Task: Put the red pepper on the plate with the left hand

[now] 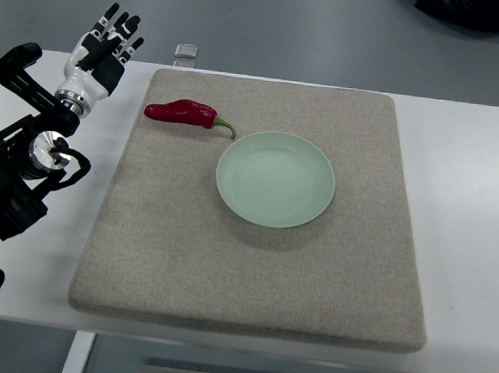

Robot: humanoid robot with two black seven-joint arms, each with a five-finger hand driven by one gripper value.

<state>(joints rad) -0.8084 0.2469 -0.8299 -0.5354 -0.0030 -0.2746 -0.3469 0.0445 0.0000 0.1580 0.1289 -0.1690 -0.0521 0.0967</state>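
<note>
Red pepper (183, 112) beside plate (275, 178); no writing readable.

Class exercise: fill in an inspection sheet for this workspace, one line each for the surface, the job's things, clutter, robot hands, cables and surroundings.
Surface: white table with a beige felt mat lying flat on it.
Job's things: red pepper lies on the mat, its green stem pointing toward the plate; the pale green plate is empty, right of the pepper.
Clutter: small clear square object at the table's far edge, beyond the mat.
Robot hands: left robot hand is off the mat's far left corner, fingers extended, holding nothing; right robot hand not in view.
Cables: black cables loop along the left arm.
Surroundings: grey floor; dark object at the top right.
</note>
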